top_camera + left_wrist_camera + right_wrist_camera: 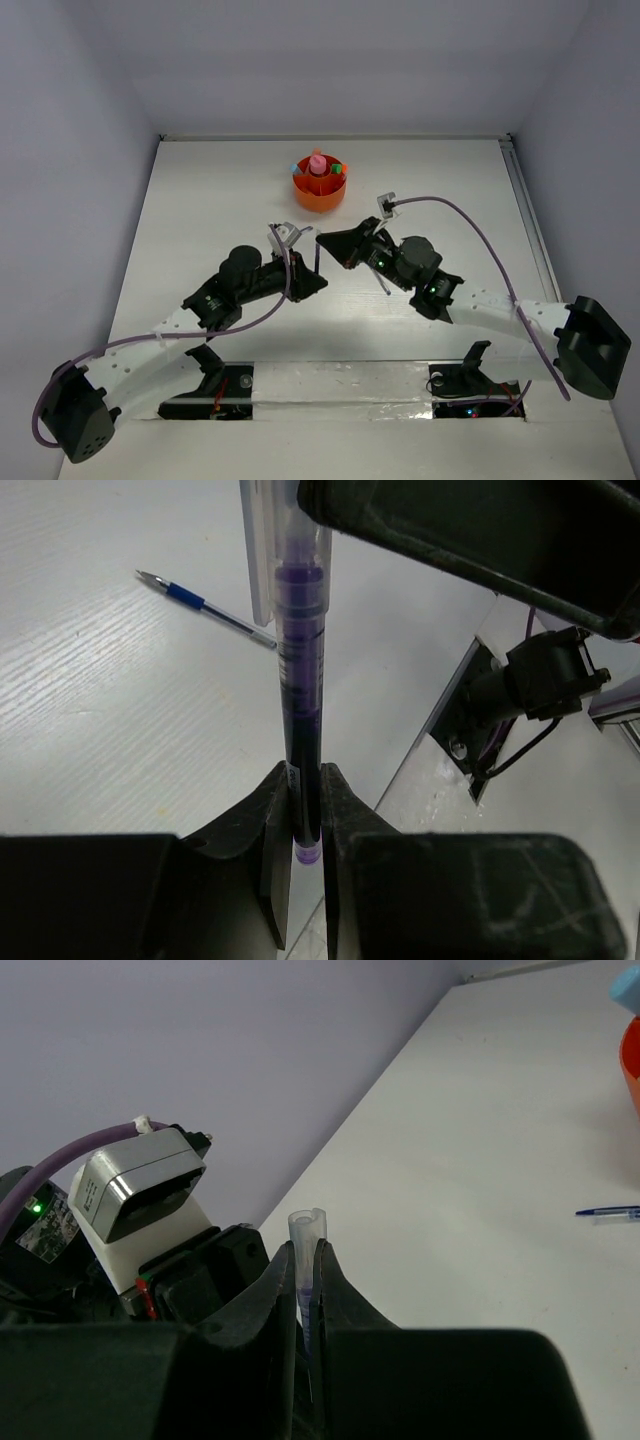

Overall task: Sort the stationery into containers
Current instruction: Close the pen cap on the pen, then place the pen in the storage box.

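Bottom of the left wrist view: the left gripper [305,790] has its jaws pinched narrow on the tail end of a purple pen [300,670], one finger on each side. The pen runs straight up the middle of that frame. In the right wrist view, low and centre, the right gripper [308,1260] is clamped just as narrow on the pen's clear cap [307,1223]. That's both arms on one pen, held above the white table [200,200]. A blue pen [205,605] lies flat on the table right of centre, apart from both grippers. At the upper middle of the top view sits the orange cup [305,195], with a pink bottle-like piece [317,163] standing inside it among small coloured bits.
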You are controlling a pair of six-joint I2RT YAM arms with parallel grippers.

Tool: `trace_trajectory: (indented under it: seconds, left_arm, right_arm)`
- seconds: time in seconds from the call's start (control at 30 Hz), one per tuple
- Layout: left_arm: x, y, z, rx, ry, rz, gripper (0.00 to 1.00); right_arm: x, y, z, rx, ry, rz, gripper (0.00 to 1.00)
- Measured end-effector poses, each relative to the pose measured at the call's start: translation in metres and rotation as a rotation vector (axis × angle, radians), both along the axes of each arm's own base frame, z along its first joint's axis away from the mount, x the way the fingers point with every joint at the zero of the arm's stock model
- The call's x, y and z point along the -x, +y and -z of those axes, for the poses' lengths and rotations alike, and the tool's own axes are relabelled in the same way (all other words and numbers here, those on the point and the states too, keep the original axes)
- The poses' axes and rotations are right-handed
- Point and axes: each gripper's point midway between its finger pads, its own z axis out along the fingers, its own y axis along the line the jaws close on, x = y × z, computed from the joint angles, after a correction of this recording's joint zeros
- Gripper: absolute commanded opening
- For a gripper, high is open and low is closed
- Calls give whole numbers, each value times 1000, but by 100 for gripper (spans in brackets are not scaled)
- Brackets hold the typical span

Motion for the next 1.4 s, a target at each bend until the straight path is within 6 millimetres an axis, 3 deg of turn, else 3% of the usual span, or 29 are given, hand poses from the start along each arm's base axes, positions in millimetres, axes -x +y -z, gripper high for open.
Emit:
trace_trajectory:
  seconds: [0.23, 0.4, 0.5, 0.57, 0.67, 0.7, 0.87, 1.0, 1.07, 1.1, 1.27, 1.4]
  left_arm:
    - [9, -1, 9, -28, 55, 35, 0]
    - [8, -5, 2, 7, 47, 35, 2]
    - [5, -6, 0, 30, 36, 27, 20]
    - [-11, -5, -18, 85, -31, -31, 31]
    - [-24, 2, -24, 104, -61, -91, 44]
    - [-27, 4, -26, 118, -77, -104, 51]
    - [-21, 17, -62, 213, -190, -141, 65]
    - [-16, 31, -83, 268, -261, -180, 74]
    - [-16, 35, -80, 270, -274, -199, 95]
    - [-16, 36, -77, 269, -273, -206, 98]
    - [-24, 37, -40, 200, -220, -239, 99]
    - [-27, 39, -22, 161, -187, -257, 99]
  right_arm:
    - [6, -3, 11, -24, 31, 21, 0]
    - [3, -5, 3, -34, 34, 55, 0]
    - [-1, -4, 1, -30, 38, 70, 0]
    - [6, 2, 20, 26, 84, 34, 0]
    - [-6, -1, 41, 58, 143, 56, 0]
    - [-17, -8, 46, 59, 164, 77, 0]
    - [-74, -34, 76, 99, 254, 191, 0]
    - [-118, -34, 70, 93, 252, 249, 0]
    - [-138, -33, 62, 78, 232, 268, 0]
    - [-148, -35, 60, 74, 220, 282, 0]
    - [-209, -52, 45, 88, 109, 430, 0]
    - [-257, -56, 25, 88, -2, 519, 0]
